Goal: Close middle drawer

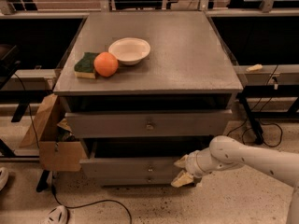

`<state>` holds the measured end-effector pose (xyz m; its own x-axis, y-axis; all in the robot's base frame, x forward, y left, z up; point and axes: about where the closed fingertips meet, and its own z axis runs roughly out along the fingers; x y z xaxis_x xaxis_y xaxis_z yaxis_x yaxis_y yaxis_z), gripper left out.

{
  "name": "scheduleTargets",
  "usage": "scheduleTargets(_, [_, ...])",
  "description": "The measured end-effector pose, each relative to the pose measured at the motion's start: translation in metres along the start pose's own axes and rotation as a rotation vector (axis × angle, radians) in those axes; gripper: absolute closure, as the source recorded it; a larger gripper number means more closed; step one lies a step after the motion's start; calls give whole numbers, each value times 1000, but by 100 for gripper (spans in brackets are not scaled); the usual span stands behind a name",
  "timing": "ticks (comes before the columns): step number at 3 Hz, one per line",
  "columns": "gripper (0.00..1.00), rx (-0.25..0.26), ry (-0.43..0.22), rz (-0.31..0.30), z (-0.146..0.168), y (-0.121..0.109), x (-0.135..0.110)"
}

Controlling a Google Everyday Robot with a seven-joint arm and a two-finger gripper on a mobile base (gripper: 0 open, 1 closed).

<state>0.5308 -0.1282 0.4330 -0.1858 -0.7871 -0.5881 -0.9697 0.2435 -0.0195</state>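
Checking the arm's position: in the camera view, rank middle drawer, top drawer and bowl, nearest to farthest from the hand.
1. Middle drawer: the hand is at its front's right end.
2. Top drawer: just above.
3. Bowl: up on the cabinet top, left.
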Motion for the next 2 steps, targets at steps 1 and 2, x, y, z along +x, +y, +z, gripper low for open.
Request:
scheduleTargets(1, [11, 0, -1, -6, 4, -3, -5])
scheduleTargets(2, [0, 0, -1, -6, 3, 4, -4])
